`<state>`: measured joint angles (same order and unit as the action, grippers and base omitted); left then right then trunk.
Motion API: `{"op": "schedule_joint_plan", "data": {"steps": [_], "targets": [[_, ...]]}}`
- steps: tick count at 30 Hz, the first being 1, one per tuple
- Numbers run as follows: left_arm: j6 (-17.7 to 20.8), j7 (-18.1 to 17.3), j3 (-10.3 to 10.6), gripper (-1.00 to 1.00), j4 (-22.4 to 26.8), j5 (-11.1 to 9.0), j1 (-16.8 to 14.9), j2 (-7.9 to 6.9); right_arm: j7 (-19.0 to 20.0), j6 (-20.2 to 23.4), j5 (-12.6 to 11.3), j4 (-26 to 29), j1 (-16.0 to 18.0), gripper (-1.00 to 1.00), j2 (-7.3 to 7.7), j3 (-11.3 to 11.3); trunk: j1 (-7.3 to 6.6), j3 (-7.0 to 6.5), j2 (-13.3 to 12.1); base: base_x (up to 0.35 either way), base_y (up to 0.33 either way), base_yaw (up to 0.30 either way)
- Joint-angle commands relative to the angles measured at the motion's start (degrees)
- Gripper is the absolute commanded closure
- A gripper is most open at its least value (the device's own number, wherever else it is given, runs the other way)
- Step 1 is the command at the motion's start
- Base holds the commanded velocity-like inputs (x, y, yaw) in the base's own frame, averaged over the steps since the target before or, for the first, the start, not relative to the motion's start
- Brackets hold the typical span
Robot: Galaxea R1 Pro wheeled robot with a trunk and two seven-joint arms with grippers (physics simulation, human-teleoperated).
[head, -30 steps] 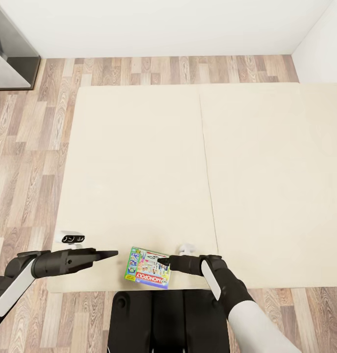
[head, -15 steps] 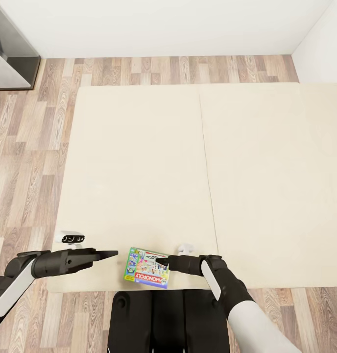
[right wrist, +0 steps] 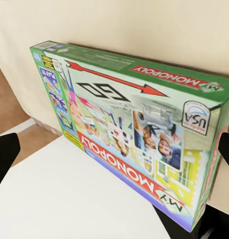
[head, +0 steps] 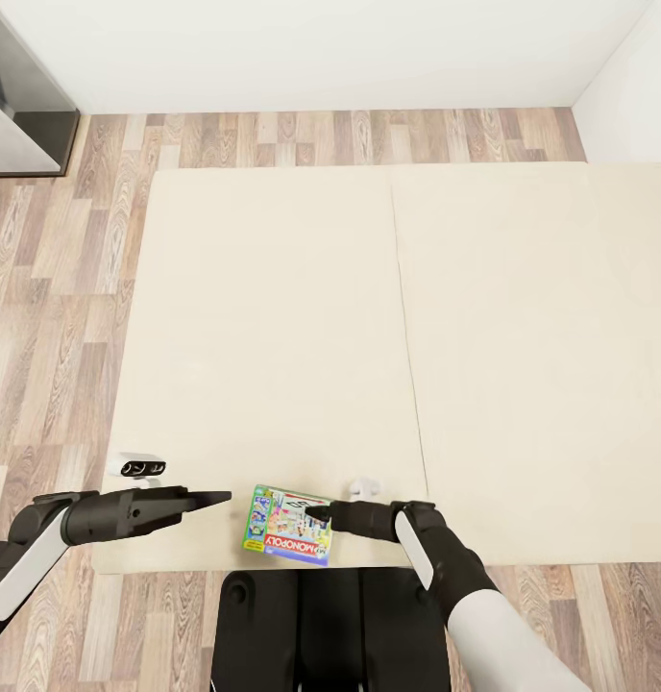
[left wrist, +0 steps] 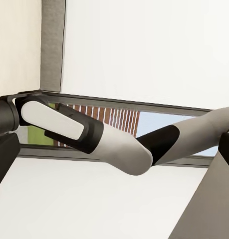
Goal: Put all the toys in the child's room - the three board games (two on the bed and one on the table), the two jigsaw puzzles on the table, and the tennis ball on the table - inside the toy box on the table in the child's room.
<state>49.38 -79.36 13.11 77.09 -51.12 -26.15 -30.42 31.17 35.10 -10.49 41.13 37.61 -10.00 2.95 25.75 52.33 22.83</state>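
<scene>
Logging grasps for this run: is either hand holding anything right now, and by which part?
The right hand reaches over the Monopoly board game on the bed, at its right edge; whether it grips cannot be told. The left hand holds nothing.

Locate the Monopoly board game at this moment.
In the head view, the Monopoly board game lies at the bed's near edge, beside the right end effector.

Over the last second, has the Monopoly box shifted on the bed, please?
No. The Monopoly box lies at the same spot by the bed's near edge.
</scene>
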Motion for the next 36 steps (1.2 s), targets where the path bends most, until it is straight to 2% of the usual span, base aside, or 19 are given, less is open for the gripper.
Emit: {"op": "schedule_joint_plan", "data": {"steps": [1,12,23,36], "targets": [[0.59,-0.01,0.16,-1.0,0.0,-0.38,-0.04,-0.07,-0.15,0.42,-0.45,0.01,0.01,-1.0,0.0,0.0,0.03,0.06,0.09,0.0,0.0,0.0],[0.63,-0.01,0.15,-1.0,-0.01,-0.38,0.01,-0.08,-0.16,0.07,-0.56,-3.7,0.01,-1.0,0.0,-0.11,0.03,0.06,0.09,0.0,0.0,0.0],[0.61,-0.01,0.16,-1.0,0.0,-0.38,0.03,-0.08,-0.15,-0.02,-0.5,-4.46,0.01,-1.0,0.0,-0.08,0.03,0.07,0.09,0.0,0.0,0.0],[0.6,-0.01,0.15,-1.0,0.02,-0.38,-0.02,-0.08,-0.07,0.06,-0.42,-4.48,0.01,-1.0,0.0,-0.05,0.03,1.02,0.09,0.0,0.0,0.0]]}}
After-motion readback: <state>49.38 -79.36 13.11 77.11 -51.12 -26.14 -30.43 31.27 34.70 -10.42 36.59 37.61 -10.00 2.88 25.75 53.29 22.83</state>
